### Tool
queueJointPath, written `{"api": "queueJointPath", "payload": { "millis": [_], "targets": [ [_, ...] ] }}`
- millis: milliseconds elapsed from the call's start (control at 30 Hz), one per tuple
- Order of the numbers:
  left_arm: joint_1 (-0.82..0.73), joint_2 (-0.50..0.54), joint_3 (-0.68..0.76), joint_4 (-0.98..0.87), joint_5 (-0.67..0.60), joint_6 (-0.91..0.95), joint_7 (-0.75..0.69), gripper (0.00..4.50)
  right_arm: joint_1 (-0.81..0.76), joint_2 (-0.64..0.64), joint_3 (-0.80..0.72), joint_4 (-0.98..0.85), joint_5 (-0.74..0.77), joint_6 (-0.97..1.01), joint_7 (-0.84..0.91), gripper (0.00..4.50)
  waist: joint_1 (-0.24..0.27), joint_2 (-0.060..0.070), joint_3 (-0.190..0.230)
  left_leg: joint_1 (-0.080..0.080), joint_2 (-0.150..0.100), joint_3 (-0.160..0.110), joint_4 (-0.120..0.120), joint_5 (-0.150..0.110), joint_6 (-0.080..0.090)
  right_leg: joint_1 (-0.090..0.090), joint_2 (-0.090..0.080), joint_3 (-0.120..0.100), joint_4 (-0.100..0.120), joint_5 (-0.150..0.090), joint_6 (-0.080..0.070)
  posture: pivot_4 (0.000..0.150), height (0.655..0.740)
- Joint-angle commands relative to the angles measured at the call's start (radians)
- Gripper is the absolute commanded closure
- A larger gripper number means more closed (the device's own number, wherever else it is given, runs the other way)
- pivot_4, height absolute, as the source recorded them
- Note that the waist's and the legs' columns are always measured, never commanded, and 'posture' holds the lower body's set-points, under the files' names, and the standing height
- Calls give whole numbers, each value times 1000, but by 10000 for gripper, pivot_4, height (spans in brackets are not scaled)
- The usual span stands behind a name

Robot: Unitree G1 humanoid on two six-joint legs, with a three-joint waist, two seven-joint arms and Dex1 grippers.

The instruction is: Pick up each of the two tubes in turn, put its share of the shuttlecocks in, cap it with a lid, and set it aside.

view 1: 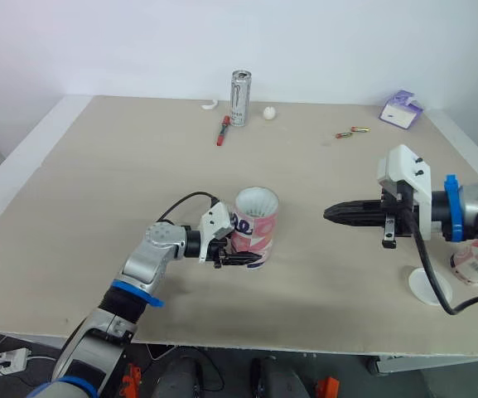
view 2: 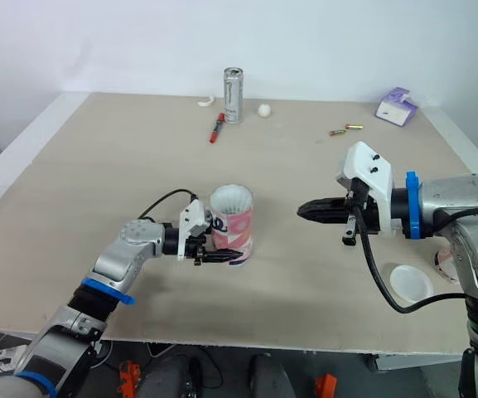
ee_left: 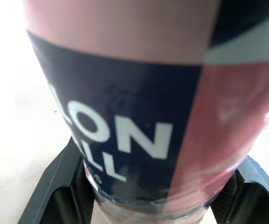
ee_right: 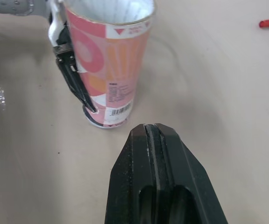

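Two pincers are at work. Your left pincer point(view 1: 253, 259) is clamped low on the pink tube point(view 1: 256, 224), with one black finger on either side just above its base. The tube stands upright on the desk point(view 1: 98, 182), its mouth open and white shuttlecock feathers point(view 1: 257, 200) showing inside the rim. Your right pincer point(view 1: 328, 214) has its fingers pressed together with nothing between them. It hovers over the desk with its tips aimed at the tube, which stands ahead of them and clearly apart. Down below that pincer's wrist, a white lid point(view 1: 429, 287) lies flat on the desk. Just beside the lid is what looks like a second tube point(view 1: 475, 262), pink with a printed label and partly hidden by the forearm. Well beyond both pincers, toward the far edge, you have a silver can point(view 1: 239, 98), a red marker point(view 1: 222, 130), a small white ball-like thing point(view 1: 269, 113) and a purple-and-white pack point(view 1: 401, 109).
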Motion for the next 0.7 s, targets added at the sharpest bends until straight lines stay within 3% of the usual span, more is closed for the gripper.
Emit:
{"api": "queueJointPath", "payload": {
  "millis": [33, 500, 633, 700],
  "targets": [
    [38, -3, -59, 6, 29, -18, -19, 18361, 30, -47, -28, -15, -5, -54, -12, 44535, 0, 0, 0, 0, 0, 0, 0, 0, 0, 0, 0, 0, 0, 0, 0, 1500, 7400],
    [53, 2, -77, 24, 54, -78, -40, 18361, 212, -242, -29, 105, -81, -224, 36, 44535, 0, 0, 0, 0, -1, -2, -1, -2, 3, 2, 0, -1, -2, -2, 1, 1500, 7400],
    [55, 6, -79, 24, 50, -81, -50, 18361, 246, -318, -25, 176, -82, -207, 75, 33376, 0, 1, 0, 0, -1, -2, -1, -3, 4, 2, 0, 0, -3, -2, 0, 1500, 7400],
    [58, 6, -78, 26, 43, -75, -62, 18361, 265, -338, -28, 190, -86, -228, 92, 23415, 0, 1, 0, 0, -1, -2, -1, -4, 5, 2, 0, -1, -3, -3, 0, 1500, 7400]
  ]
}}
